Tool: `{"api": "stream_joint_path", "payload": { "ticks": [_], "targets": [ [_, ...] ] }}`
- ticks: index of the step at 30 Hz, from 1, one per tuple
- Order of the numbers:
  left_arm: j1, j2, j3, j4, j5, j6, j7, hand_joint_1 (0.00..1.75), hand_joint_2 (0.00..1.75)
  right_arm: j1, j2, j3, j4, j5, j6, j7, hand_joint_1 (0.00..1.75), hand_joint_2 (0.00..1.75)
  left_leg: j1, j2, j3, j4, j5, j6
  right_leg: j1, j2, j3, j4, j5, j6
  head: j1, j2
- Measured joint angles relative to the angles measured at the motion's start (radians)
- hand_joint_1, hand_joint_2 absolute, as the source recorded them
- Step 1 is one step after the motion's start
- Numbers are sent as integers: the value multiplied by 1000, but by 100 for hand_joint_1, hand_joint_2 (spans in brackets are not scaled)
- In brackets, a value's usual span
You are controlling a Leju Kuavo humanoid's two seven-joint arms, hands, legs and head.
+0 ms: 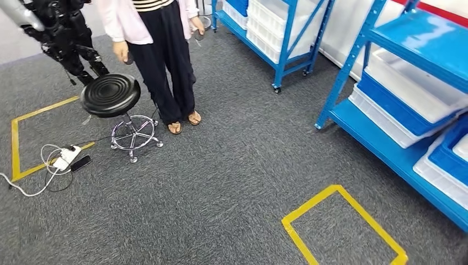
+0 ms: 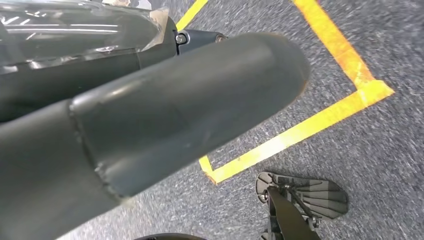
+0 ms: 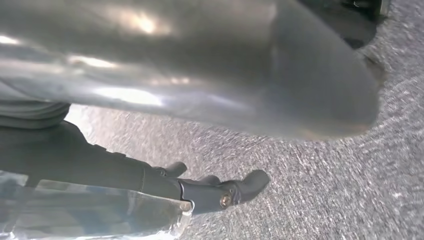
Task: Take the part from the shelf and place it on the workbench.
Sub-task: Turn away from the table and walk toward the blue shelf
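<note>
Hanging beside the body, your left hand [image 2: 150, 115] and right hand [image 3: 210, 75] hold nothing; finger spread unclear. Blue shelf [image 1: 386, 149] stands near, unreached.

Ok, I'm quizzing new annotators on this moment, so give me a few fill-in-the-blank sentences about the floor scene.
1. The stool has a round ____ seat.
2. The person stands beside the stool, wearing ____ on their feet.
3. The squares on the carpet are marked in ____ tape.
4. The shelves holding white bins are ____.

Missing words: black; sandals; yellow; blue
</note>
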Motion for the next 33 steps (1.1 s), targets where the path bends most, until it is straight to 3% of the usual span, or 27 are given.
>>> {"api": "stream_joint_path", "payload": {
  "ticks": [1,3,5,6,7,8,9,10,12,14,16,18,19,21,23,24,26,27,29,30,32,33],
  "targets": [
    [-2,0,-1,0,0,0,0,0,0,2,-1,-4,0,-3,-1,-4,0,0,3,8,4,-1,-2,-6,-1,11,0,-1,1,-9,0,0],
    [-5,1,-1,0,1,0,-1,0,0,7,-4,-13,1,-9,-2,-11,0,0,10,-20,0,22,-24,-17,-6,33,2,-5,5,-24,-2,0],
    [-4,2,-1,0,4,2,-3,0,0,8,-3,-21,1,-14,-2,-15,0,0,15,-77,-41,120,-85,-23,-10,54,5,-7,9,-38,-5,0],
    [-3,2,-1,0,6,3,-4,0,0,7,-3,-23,1,-15,-2,-15,0,0,15,-95,-74,190,-120,-23,-9,66,5,-7,9,-43,-6,0],
    [-1,2,-1,0,8,3,-4,0,0,7,-2,-25,1,-16,-2,-15,0,0,15,-102,-105,250,-142,-23,-6,79,5,-6,9,-44,-6,0],
    [1,2,-1,1,10,4,-4,0,0,8,-2,-27,1,-17,-2,-16,0,0,15,-105,-124,283,-144,-22,-4,93,6,-6,9,-44,-6,0],
    [1,3,0,1,12,4,-4,0,0,9,-2,-29,1,-17,-2,-16,0,0,15,-107,-126,278,-126,-20,-3,107,7,-5,9,-44,-6,0],
    [1,3,0,1,15,4,-5,0,0,9,-2,-31,1,-17,-3,-16,0,0,15,-110,-110,236,-91,-17,-2,121,9,-5,9,-44,-6,0],
    [1,4,0,1,21,4,-7,0,0,8,-1,-33,1,-16,-4,-17,0,0,17,-146,-51,100,-21,-11,0,146,10,-3,9,-42,-7,0],
    [0,4,0,1,27,4,-8,0,0,7,0,-33,1,-15,-4,-17,0,0,16,-173,-19,23,4,-7,3,165,5,-1,11,-35,-6,0],
    [0,2,1,1,31,5,-9,0,0,7,0,-34,2,-14,-4,-17,0,0,10,-161,-17,15,6,1,4,182,-6,-4,15,-22,-5,0],
    [-1,1,3,1,35,7,-11,0,0,8,-1,-38,2,-14,-4,-17,0,0,8,-140,-15,6,14,16,3,160,-22,16,4,-14,-4,0],
    [-1,1,4,1,37,8,-12,0,0,7,0,-39,2,-15,-4,-16,0,0,10,-128,-15,2,18,23,3,135,-40,51,-16,-15,-2,0],
    [1,2,5,1,41,9,-13,0,0,4,0,-41,2,-15,-4,-15,0,0,8,-102,-16,0,20,30,4,88,-102,176,-77,-22,1,0],
    [2,2,5,1,43,10,-14,0,0,4,0,-41,3,-16,-4,-15,0,0,6,-74,-18,0,19,31,2,77,-153,283,-115,-17,2,0],
    [2,2,6,1,43,10,-14,0,0,5,0,-42,3,-16,-4,-15,0,0,6,-61,-19,0,18,31,1,74,-150,283,-110,-10,2,0],
    [1,1,6,1,43,10,-14,0,0,6,-1,-43,3,-16,-5,-15,0,0,6,-38,-16,0,16,27,0,51,-86,171,-65,7,2,0],
    [1,0,6,1,43,10,-14,0,0,5,-1,-44,3,-16,-6,-15,0,0,3,-28,-14,1,13,23,1,26,-44,96,-40,10,3,0],
    [2,0,7,1,43,10,-15,0,0,1,-1,-45,3,-17,-7,-15,0,0,-2,-10,-8,3,7,13,5,-9,3,8,-9,2,1,0],
    [1,-1,7,1,43,10,-15,0,0,0,0,-45,3,-17,-8,-15,0,0,-4,0,-4,3,4,7,8,-11,5,-2,-3,-5,0,0],
    [-2,-2,7,1,43,11,-15,0,0,1,0,-46,3,-17,-8,-15,0,0,0,12,4,2,-1,-5,5,12,3,-4,2,-20,-1,0],
    [-4,-2,7,1,43,11,-16,0,0,1,0,-46,3,-17,-9,-15,0,0,4,-3,2,13,-12,-12,1,24,5,-6,5,-27,-1,0]
  ]
}}
